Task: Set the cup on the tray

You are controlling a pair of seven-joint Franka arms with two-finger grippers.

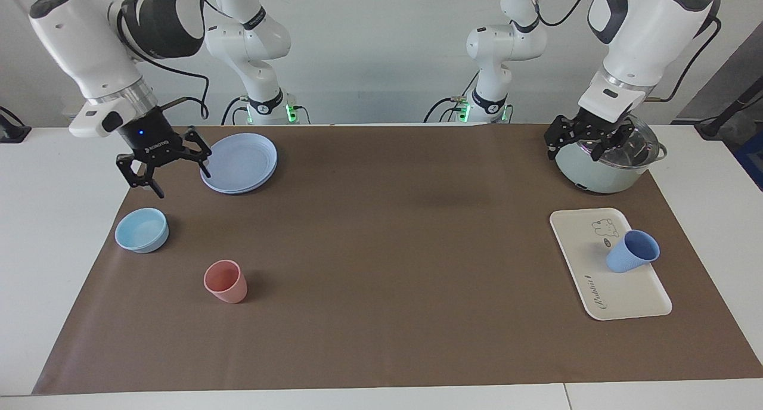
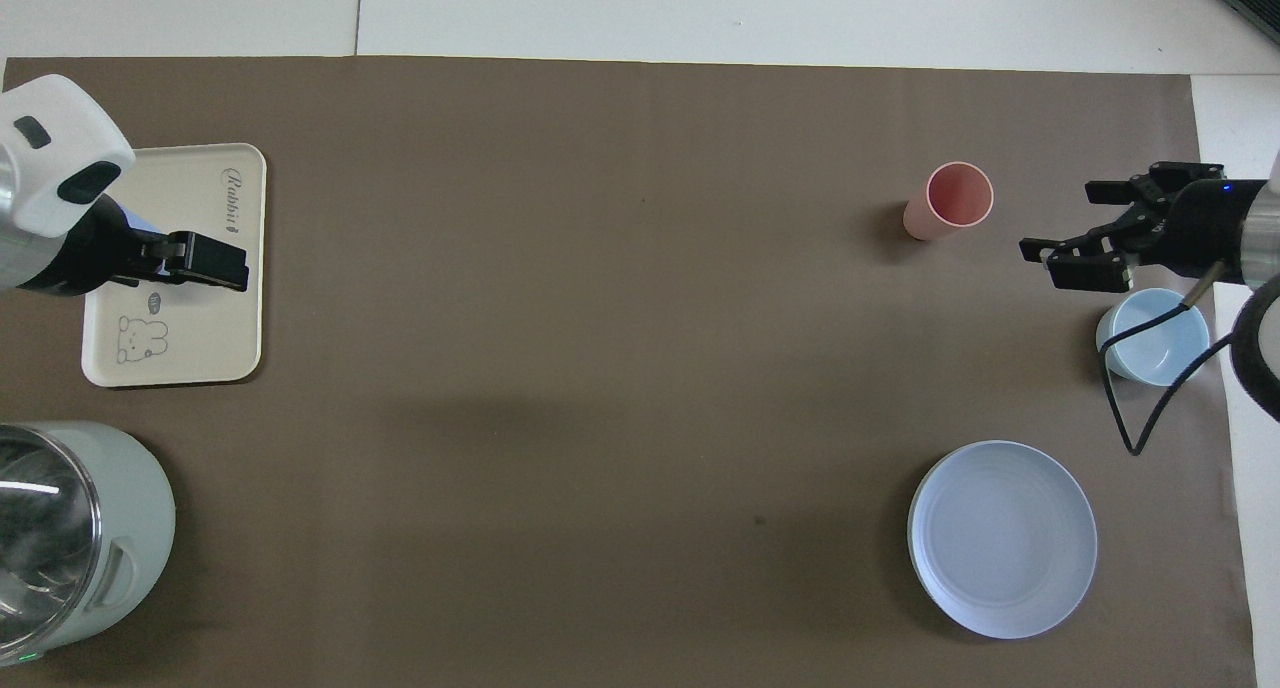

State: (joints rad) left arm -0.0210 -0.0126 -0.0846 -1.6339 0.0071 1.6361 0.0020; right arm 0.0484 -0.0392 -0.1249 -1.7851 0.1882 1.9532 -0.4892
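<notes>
In the overhead view the left arm hides the cup point(image 1: 633, 251) — the pot point(image 2: 70, 538) is cut off by the frame's edge.

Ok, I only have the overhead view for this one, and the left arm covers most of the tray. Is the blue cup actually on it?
Observer: Yes. The facing view shows the cup resting on the tray, near its edge toward the left arm's end of the table.
Operator: Is the left hand gripping it?
Observer: No. The left hand is open, apart from the cup, raised by the pot.
Operator: And the right hand?
Observer: The right hand is open and holds nothing, raised off the table beside the blue bowl.
</notes>
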